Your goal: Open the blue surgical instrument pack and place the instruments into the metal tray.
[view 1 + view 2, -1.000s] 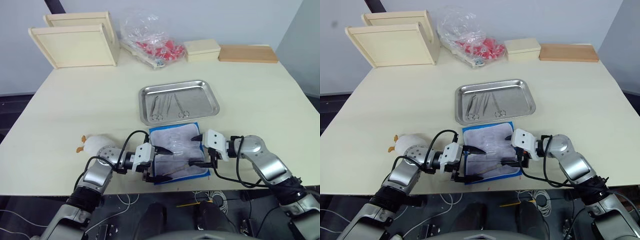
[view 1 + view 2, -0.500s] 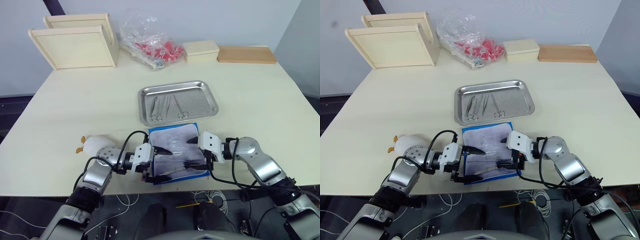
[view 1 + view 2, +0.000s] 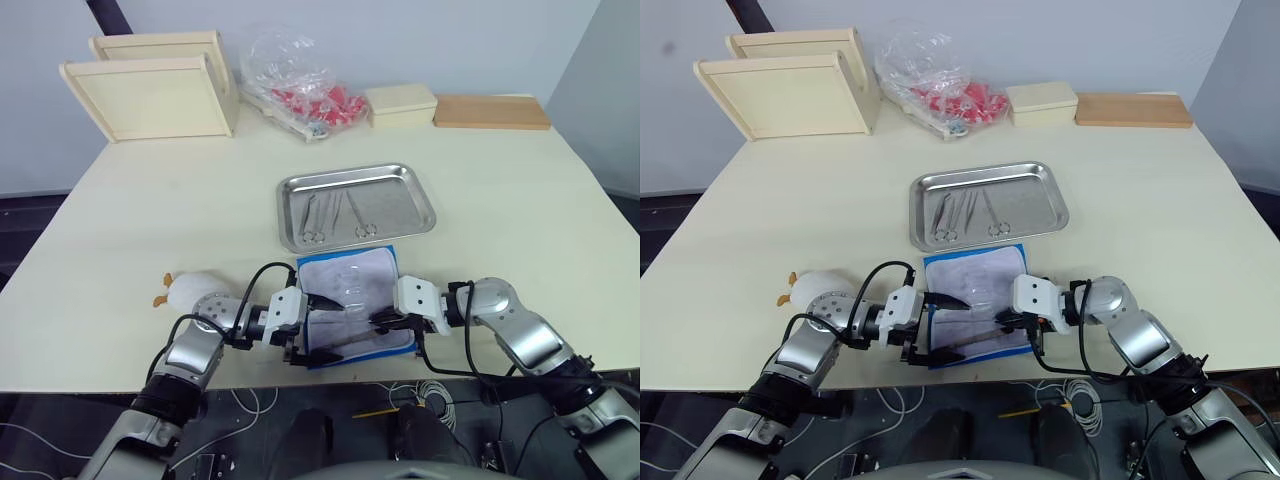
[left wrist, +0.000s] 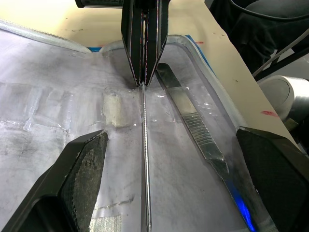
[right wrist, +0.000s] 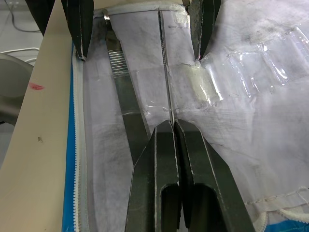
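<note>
The right gripper has moved inward over the open blue surgical instrument pack, and its fingers are now closed together on a thin probe.

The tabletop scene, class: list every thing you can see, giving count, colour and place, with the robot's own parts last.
Table: one, pale cream, under everything.
Metal tray: one, shiny steel, mid-table.
Ring-handled instruments: about three, silvery, in the tray.
Blue surgical instrument pack: one, open, pale lining up, at the near edge.
Thin probe and flat handle: one each, silvery, on the pack's lining.
Wooden framed trays: two, pale, far left.
Clear plastic bag: one, holding red items, far centre.
Cream box: one, beside the bag.
Wooden board: one, tan, far right.
Plush toy: one, white with orange, near left.
Left gripper: black, open over the probe.
Right gripper: black, shut on the probe.
</note>
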### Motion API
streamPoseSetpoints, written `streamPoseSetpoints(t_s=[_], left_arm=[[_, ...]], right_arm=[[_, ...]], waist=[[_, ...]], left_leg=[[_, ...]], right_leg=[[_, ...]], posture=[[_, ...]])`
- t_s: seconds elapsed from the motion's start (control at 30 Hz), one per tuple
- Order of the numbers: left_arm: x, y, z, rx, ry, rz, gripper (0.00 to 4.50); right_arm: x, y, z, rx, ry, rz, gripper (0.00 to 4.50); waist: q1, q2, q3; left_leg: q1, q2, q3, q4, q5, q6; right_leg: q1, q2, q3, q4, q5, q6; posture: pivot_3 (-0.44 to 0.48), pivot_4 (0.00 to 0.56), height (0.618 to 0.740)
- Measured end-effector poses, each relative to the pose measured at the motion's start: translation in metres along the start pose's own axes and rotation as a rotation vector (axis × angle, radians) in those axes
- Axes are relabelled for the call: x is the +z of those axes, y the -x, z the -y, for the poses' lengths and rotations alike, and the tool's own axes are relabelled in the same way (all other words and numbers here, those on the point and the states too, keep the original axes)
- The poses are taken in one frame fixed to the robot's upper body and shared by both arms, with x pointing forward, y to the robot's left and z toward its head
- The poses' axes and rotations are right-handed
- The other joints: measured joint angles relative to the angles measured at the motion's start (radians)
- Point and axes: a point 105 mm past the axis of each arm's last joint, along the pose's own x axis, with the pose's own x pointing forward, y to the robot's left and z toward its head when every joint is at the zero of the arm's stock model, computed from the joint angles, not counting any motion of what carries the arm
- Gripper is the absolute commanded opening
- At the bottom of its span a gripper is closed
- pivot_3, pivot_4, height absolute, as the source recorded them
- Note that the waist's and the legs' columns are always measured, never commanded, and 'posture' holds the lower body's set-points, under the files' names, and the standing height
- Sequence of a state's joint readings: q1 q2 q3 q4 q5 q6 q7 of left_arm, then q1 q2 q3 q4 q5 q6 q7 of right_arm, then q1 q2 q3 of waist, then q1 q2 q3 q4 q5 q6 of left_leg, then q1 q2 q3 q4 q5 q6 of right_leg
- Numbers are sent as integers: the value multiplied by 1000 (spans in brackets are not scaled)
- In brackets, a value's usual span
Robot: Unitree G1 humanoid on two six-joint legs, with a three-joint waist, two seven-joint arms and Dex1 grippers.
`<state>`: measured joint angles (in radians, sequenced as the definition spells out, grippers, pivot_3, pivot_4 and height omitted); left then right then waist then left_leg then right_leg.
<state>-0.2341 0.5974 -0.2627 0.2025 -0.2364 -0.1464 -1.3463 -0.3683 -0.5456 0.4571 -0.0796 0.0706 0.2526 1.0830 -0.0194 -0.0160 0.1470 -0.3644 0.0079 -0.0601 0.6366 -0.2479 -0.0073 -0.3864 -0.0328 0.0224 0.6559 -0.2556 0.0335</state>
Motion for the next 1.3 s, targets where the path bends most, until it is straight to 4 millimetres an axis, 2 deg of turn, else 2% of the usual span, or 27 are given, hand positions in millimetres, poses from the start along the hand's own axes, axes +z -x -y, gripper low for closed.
streamPoseSetpoints(t_s=[0.27,0.53,0.9,1.3], left_arm=[[0,0,0,1,-2,2,4500],[0,0,0,0,-5,4,4500],[1,0,0,-7,-12,5,4500],[2,-2,-1,-8,-14,11,4500]], right_arm=[[3,1,1,-7,44,6,52],[8,12,5,-5,132,-75,52],[18,17,3,8,181,-119,52],[22,31,8,5,235,-188,52]], waist=[[0,0,0],[0,0,1],[2,1,3],[4,1,4]], left_leg=[[0,0,0,0,0,0],[0,0,-1,0,0,0],[-1,1,-1,-1,0,0],[-4,1,-1,-1,0,0]], right_leg=[[0,0,0,0,0,0],[0,0,0,0,0,0],[-1,0,0,-2,0,0],[-2,-1,-1,-4,0,0]], posture=[[0,150,740],[0,150,740],[0,150,740],[0,150,740]])
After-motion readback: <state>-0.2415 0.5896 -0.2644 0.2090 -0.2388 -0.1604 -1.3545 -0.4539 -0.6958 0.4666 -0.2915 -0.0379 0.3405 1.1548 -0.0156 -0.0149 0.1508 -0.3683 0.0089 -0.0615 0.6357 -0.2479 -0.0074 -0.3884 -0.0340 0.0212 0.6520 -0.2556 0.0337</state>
